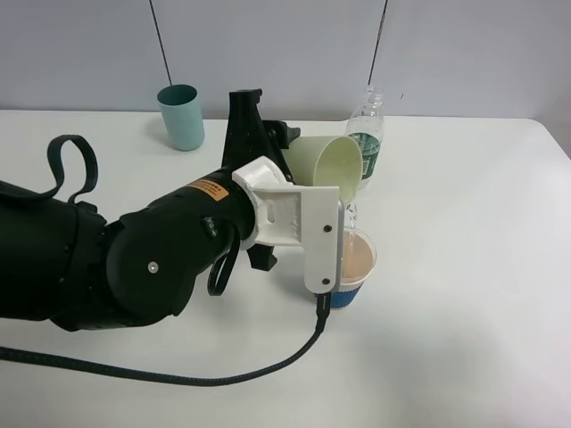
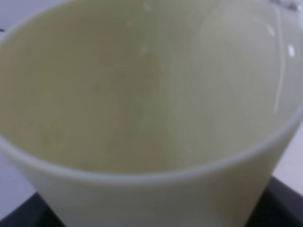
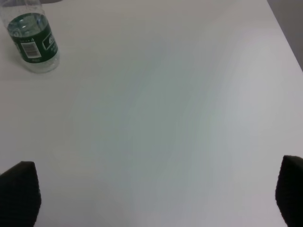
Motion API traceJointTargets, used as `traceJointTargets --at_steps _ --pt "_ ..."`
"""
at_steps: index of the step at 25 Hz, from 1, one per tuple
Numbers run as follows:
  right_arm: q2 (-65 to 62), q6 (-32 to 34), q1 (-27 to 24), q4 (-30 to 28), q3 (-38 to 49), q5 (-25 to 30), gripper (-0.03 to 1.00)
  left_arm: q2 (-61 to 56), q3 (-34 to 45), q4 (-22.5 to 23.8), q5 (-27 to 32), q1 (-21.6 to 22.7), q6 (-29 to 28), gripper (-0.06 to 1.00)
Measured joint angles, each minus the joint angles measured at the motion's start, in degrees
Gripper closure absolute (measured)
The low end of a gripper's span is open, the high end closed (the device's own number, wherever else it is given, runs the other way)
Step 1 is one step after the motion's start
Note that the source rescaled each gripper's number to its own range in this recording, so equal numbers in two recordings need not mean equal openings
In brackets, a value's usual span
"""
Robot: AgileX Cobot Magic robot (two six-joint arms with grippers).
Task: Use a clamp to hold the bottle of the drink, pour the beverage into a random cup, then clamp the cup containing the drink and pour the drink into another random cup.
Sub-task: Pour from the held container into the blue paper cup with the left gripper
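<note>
You're looking at a robot test bench in a lab rather than a home: a bare white worktop (image 1: 464, 267) against a plain grey partition wall (image 1: 285, 53), two thin black cables (image 1: 161, 40) hanging down it, and only a few props such as a teal cup (image 1: 182, 116).

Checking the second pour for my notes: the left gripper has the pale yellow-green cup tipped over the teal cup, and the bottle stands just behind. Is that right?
Not quite. The exterior high view shows the pale yellow-green cup tipped over the blue-banded cup, not the teal cup, which stands apart at the back left. The left gripper does hold it, and the bottle stands just behind.
</note>
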Motion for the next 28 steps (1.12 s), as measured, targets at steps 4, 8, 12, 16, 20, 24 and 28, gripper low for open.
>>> traceJointTargets --at_steps 4,8,12,16,20,24,28 --pt "0.0 0.0 0.0 0.0 0.0 0.0 -0.03 0.0 0.0 0.0 -0.1 0.0 0.1 0.90" --pt "0.0 0.0 0.0 0.0 0.0 0.0 -0.03 0.0 0.0 0.1 -0.7 0.0 0.7 0.90" --pt "0.0 0.0 0.0 0.0 0.0 0.0 -0.03 0.0 0.0 0.1 -2.2 0.0 1.7 0.90" --pt "0.0 0.0 0.0 0.0 0.0 0.0 -0.03 0.0 0.0 0.1 -3.5 0.0 1.9 0.90" --pt "0.0 0.0 0.0 0.0 0.0 0.0 -0.03 0.0 0.0 0.1 -4.1 0.0 1.9 0.90" --pt "0.0 0.0 0.0 0.0 0.0 0.0 -0.03 0.0 0.0 0.1 -4.8 0.0 2.1 0.90" --pt "0.0 0.0 0.0 0.0 0.0 0.0 -0.03 0.0 0.0 0.1 -4.8 0.0 2.2 0.90"
